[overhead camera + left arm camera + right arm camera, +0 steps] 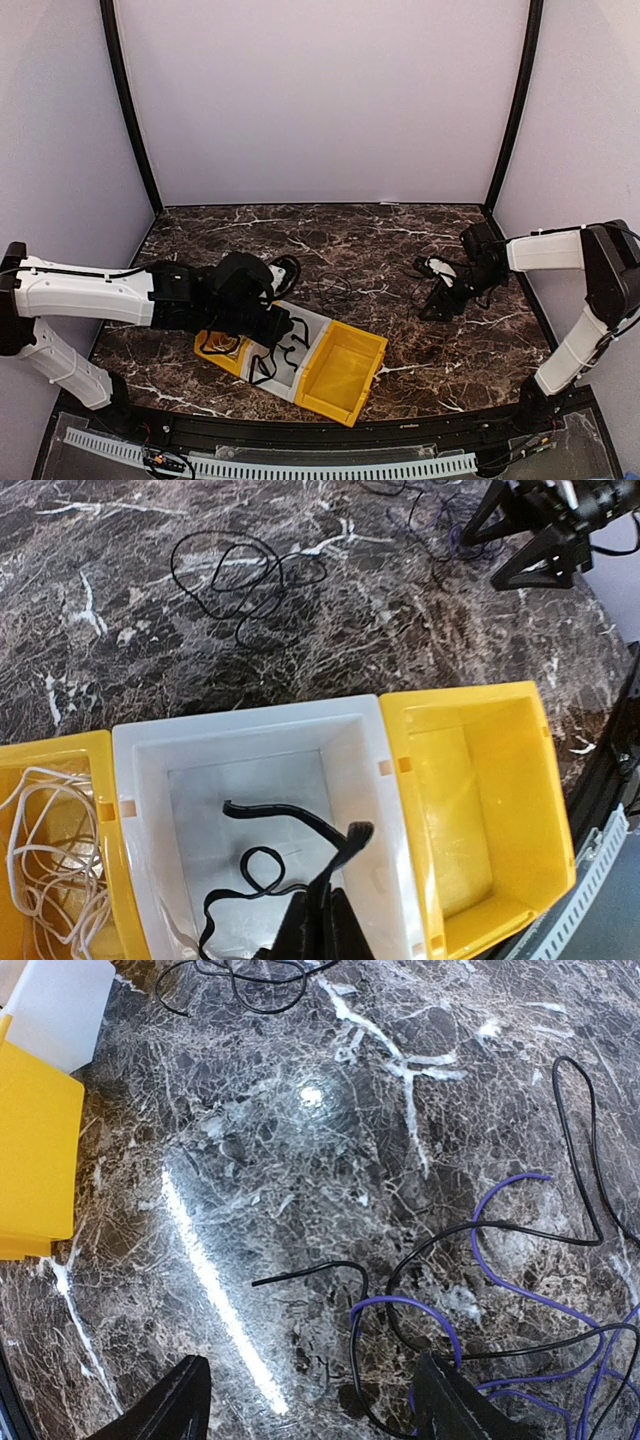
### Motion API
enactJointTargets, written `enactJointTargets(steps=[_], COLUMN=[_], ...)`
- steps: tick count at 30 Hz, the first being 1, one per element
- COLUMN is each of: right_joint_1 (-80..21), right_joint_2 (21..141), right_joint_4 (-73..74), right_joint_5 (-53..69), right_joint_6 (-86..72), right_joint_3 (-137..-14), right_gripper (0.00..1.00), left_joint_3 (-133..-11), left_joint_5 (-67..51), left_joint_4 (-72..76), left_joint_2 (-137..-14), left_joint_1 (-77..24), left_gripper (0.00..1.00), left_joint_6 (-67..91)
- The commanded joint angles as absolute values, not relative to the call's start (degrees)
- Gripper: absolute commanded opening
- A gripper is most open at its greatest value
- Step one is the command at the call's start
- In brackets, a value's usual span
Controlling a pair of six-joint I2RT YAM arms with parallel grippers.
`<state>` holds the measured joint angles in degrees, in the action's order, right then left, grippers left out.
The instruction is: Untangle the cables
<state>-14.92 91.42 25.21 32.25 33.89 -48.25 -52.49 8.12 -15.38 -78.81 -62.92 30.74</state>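
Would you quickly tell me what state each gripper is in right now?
Left gripper: shut on the black cable in the white bin.
Right gripper: open, holding nothing.

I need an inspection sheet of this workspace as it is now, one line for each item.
Surface: dark marble table, white veins.
Job's things: flat black cable in white bin; white cable in left yellow bin; right yellow bin empty.
Clutter: nothing seen.
Grippers: left gripper shut on the flat black cable inside the white bin; right gripper open above the purple and black tangle.
Cables: thin black cable loose on the table; the tangle lies on the table.
Surroundings: plain pale walls, black frame posts.
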Motion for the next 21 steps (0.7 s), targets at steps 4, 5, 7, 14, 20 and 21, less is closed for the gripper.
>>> enactJointTargets(steps=[4,5,7,14,20,21], right_joint_1=[-14.68,-14.67,-14.68,-14.68,-14.67,-14.61], right_joint_2=[91.01,90.93,90.73,90.18,90.27,90.26], right_joint_4=[25.76,25.83,25.93,26.03,26.42,26.38], right_joint_5=[33.31,33.24,33.22,33.51,33.96,34.01], right_joint_6=[34.54,34.58,34.62,34.72,34.89,34.89], right_joint_3=[-49.48,-49.44,-49.40,-49.22,-49.39,-49.39], right_gripper=[0.71,0.72,0.72,0.72,0.73,0.73], left_joint_3=[-59.92,-61.61,-64.01,-68.73,-68.51,-68.14], left_joint_5=[11.27,11.74,12.45,12.50,10.00,8.91], left_joint_4=[-20.67,-21.87,-23.83,-28.62,-31.70,-31.80], left_joint_2=[-87.97,-88.81,-91.08,-91.40,-84.03,-81.92], left_joint_1=[-63.11,-63.11,-63.11,-63.11,-63.15,-63.23], left_gripper=[0.00,0.00,0.00,0.19,0.47,0.49], left_joint_6=[28.82,28.39,27.91,28.29,29.33,28.80])
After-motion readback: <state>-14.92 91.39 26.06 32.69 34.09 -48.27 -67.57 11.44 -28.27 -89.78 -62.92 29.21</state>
